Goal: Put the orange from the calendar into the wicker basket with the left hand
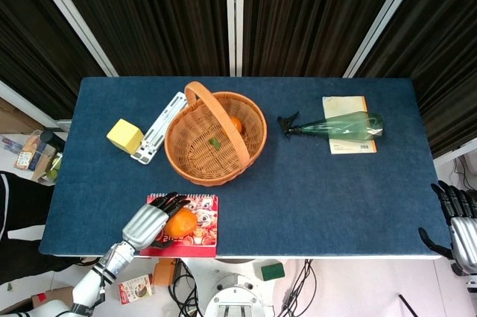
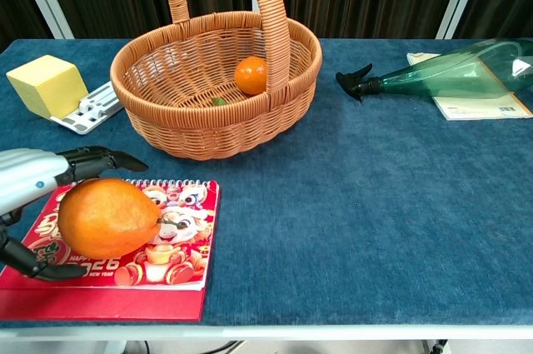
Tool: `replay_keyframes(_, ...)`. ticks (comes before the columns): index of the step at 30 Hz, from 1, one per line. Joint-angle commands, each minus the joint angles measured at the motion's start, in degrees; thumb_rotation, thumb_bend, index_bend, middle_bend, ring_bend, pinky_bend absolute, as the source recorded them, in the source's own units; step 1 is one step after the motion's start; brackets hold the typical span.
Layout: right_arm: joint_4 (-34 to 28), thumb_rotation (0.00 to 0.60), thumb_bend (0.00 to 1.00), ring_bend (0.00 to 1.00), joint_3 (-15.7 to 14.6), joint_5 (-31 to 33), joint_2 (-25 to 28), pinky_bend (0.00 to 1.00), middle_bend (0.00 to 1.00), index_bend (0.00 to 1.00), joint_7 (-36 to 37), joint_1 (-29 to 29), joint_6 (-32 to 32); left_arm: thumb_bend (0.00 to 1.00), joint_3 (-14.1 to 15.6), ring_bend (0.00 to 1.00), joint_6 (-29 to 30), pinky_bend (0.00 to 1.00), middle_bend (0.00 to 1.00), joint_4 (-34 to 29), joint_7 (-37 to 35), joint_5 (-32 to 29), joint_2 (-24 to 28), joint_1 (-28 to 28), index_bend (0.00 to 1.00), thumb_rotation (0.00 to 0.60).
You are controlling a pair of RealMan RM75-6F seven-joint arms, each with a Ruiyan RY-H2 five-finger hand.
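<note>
A large orange (image 2: 108,216) lies on the red 2026 calendar (image 2: 179,246) near the table's front left edge; the head view shows the orange (image 1: 182,222) and calendar (image 1: 205,221) too. My left hand (image 2: 29,183) is at the orange's left side, fingers (image 2: 100,157) spread behind it and the thumb low in front. No firm grip shows, and the orange still rests on the calendar. The wicker basket (image 2: 208,125) stands behind it with a smaller orange (image 2: 251,75) inside. My right hand (image 1: 456,220) hangs open off the table's front right corner.
A yellow block (image 2: 47,83) and a white flat object (image 2: 90,108) lie left of the basket. A green spray bottle (image 2: 450,71) lies on a booklet (image 2: 475,104) at the right. The basket's tall handle (image 2: 271,12) arches over it.
</note>
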Motion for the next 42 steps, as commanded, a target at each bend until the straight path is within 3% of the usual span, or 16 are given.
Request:
replay_keyframes(1,0.0,0.600,0.33,0.00,0.0,0.2,0.0,0.00,0.00,0.00,0.0,0.0,0.0,0.16,-0.1,0.14,0.0,0.29,0.18,0.4,-0.3,-0.2,-0.6,-0.5,0.20,0.600)
replay_keyframes(6,-0.1,0.600,0.33,0.00,0.1,0.3,0.1,0.00,0.00,0.00,0.0,0.0,-0.2,0.22,-0.5,0.34,2.5,0.38,0.43,1.3,-1.1,0.6,-1.7,-0.5,0.39,0.600)
replay_keyframes(10,-0.1,0.600,0.33,0.00,0.2,0.3,0.3,0.00,0.00,0.00,0.4,-0.1,0.2,0.25,-0.2,0.42,2.6,0.40,0.52,0.4,0.0,-0.1,-1.0,-0.5,0.45,0.600)
replay_keyframes(14,0.0,0.600,0.33,0.00,0.2,0.4,0.3,0.00,0.00,0.00,0.6,-0.2,0.2,0.25,0.0,0.44,4.8,0.41,0.54,-2.6,0.2,1.0,1.0,-0.1,0.46,0.600)
replay_keyframes(20,0.0,0.600,0.33,0.00,0.2,0.4,0.4,0.00,0.00,0.00,0.8,-0.1,0.0,0.25,-0.7,0.44,11.7,0.41,0.52,-11.1,-0.6,3.7,9.5,1.2,0.46,0.600)
replay_keyframes(25,-0.1,0.600,0.33,0.00,0.2,0.4,0.3,0.00,0.00,0.00,0.5,0.0,-0.3,0.25,-5.1,0.44,14.5,0.41,0.52,-17.4,1.2,1.4,17.0,0.8,0.46,0.600)
replay_keyframes(29,-0.3,0.600,0.33,0.00,0.1,0.2,0.2,0.00,0.00,0.00,-0.1,0.0,-0.1,0.25,-10.7,0.44,11.6,0.42,0.52,-19.0,2.0,-4.8,18.7,-2.7,0.46,0.600)
replay_keyframes(35,-0.3,0.600,0.33,0.00,0.3,0.7,0.0,0.00,0.00,0.00,-0.5,0.2,-0.7,0.25,-17.2,0.44,-0.6,0.41,0.51,-16.2,3.1,-16.9,16.0,-12.1,0.46,0.600)
replay_keyframes(39,-0.3,0.600,0.33,0.00,0.2,0.7,0.0,0.00,0.00,0.00,-0.8,0.3,-0.8,0.25,-20.7,0.44,-9.0,0.40,0.51,-9.3,3.9,-26.0,11.0,-19.8,0.46,0.600)
replay_keyframes(42,-0.3,0.600,0.33,0.00,0.3,0.7,0.1,0.00,0.00,0.00,-0.4,0.0,-0.1,0.25,-20.9,0.43,-12.1,0.40,0.50,-3.4,6.3,-29.7,6.8,-23.9,0.45,0.600)
